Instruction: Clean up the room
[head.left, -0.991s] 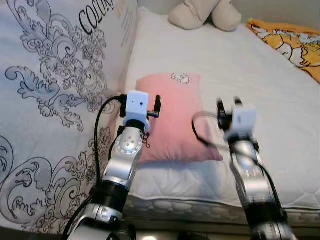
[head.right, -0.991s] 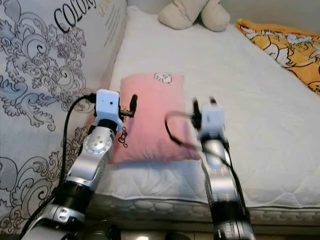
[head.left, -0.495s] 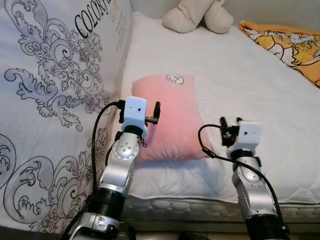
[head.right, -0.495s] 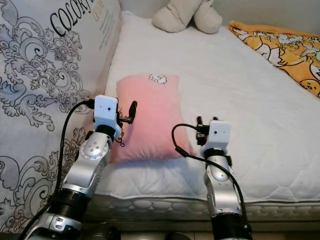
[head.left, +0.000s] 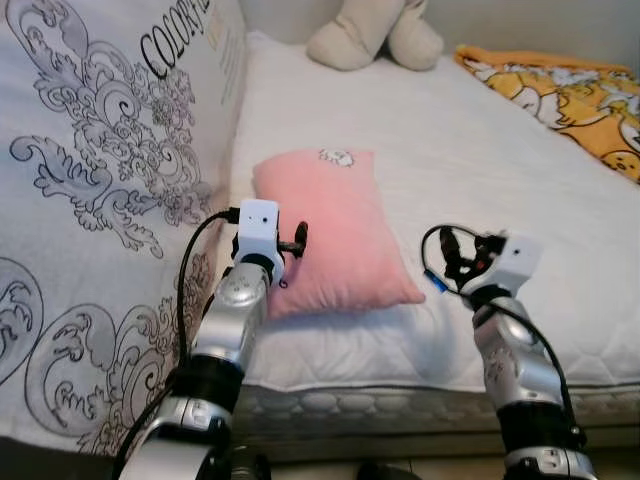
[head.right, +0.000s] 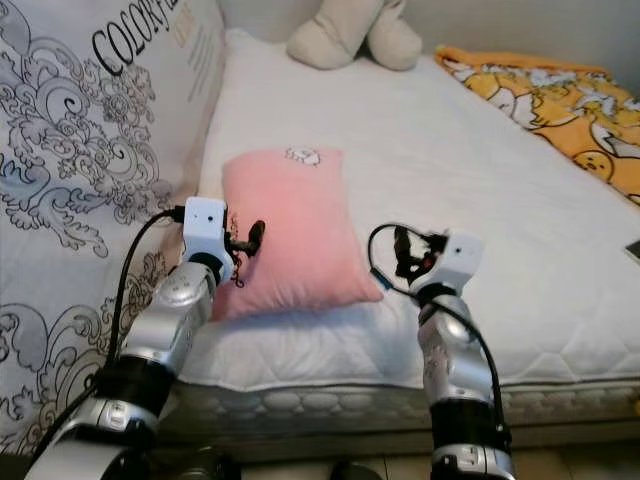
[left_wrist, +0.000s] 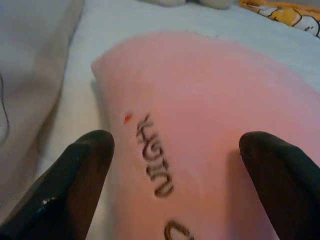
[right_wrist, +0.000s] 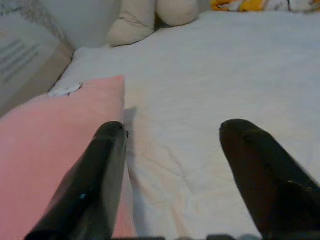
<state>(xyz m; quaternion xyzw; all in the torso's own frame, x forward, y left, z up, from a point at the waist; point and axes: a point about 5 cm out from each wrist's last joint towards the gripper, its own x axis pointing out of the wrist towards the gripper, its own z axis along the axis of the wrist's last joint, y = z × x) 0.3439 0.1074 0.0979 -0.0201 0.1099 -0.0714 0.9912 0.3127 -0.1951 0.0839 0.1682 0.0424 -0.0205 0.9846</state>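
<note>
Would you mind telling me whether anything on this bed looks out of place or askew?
The pink pillow lies skewed near the mattress foot edge, far from the plush toy at the head. The yellow blanket is rumpled along the far side. Both hands, left and right, are open.

Head cameras look down the bed (head.left: 480, 150); both wrist cameras sit close, sharing the pink pillow (left_wrist: 200, 110).

The right gripper (right_wrist: 170, 165) has dropped low beside the pillow (head.left: 335, 235); the left gripper (left_wrist: 175, 175) eased down too.
</note>
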